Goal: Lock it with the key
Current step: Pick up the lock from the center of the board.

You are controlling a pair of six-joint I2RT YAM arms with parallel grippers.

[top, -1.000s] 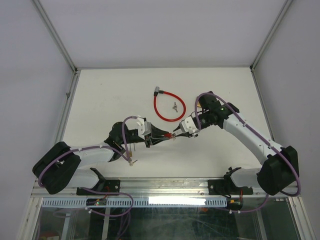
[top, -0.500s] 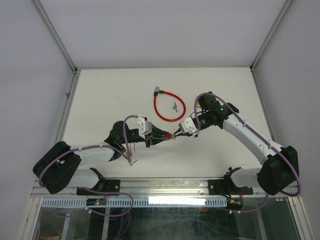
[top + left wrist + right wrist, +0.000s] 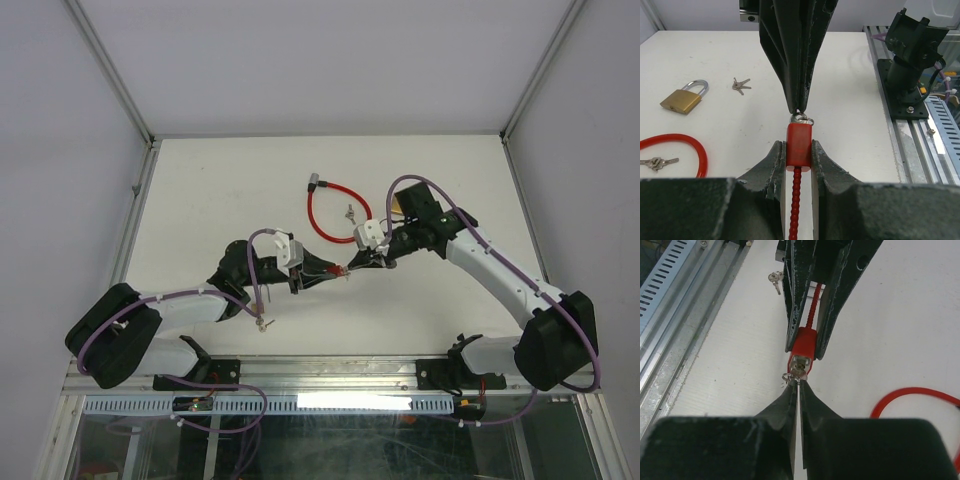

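At table (image 3: pixel 220 190) centre, the L gripper (image 3: pixel 799 156) is clamping the red lock (image 3: pixel 803 346) between narrowly parted fingers (image 3: pixel 771 164) while the R gripper (image 3: pixel 796 390), pinched almost shut, is gripping the key (image 3: pixel 801 119) seated in its end, insertion apparently done, the locking turn already begun.

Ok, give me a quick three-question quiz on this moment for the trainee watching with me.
1. True or false: the left gripper is shut on the red lock body.
2. Multiple choice: the right gripper pinches A) nothing, B) the key in the lock body's end, C) the lock body itself.
3. Short answer: what lies on the table inside the red cable loop?

Key: 1 true. 2 B. 3 a small bunch of keys.
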